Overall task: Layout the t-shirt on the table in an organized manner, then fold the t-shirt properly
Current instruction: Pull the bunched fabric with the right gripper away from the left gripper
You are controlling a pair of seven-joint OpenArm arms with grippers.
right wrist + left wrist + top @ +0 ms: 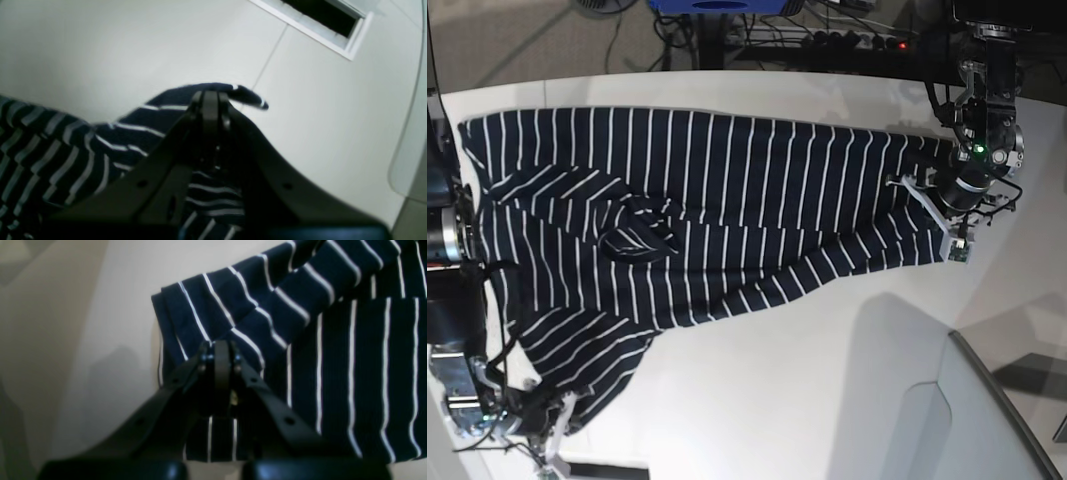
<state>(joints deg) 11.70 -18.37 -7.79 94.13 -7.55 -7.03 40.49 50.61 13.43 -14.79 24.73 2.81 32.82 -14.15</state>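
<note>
The dark navy t-shirt (707, 200) with thin white stripes lies spread lengthwise across the white table (807, 380), with a rumpled fold near its middle. At the shirt's right end my left gripper (919, 188) is shut on the fabric. The left wrist view shows its fingertips (222, 353) pinched on a folded edge of the t-shirt (350, 373). My right gripper (552, 418) is at the bottom left corner, shut on a lifted tip of the t-shirt (213, 91) above the table (133, 50).
Cables and a power strip (847, 40) lie beyond the table's far side. A grey panel (997, 400) stands at the lower right. The right wrist view shows a dark seam line (270, 56), a white-framed dark opening (320, 16) and the table's curved edge (417, 83).
</note>
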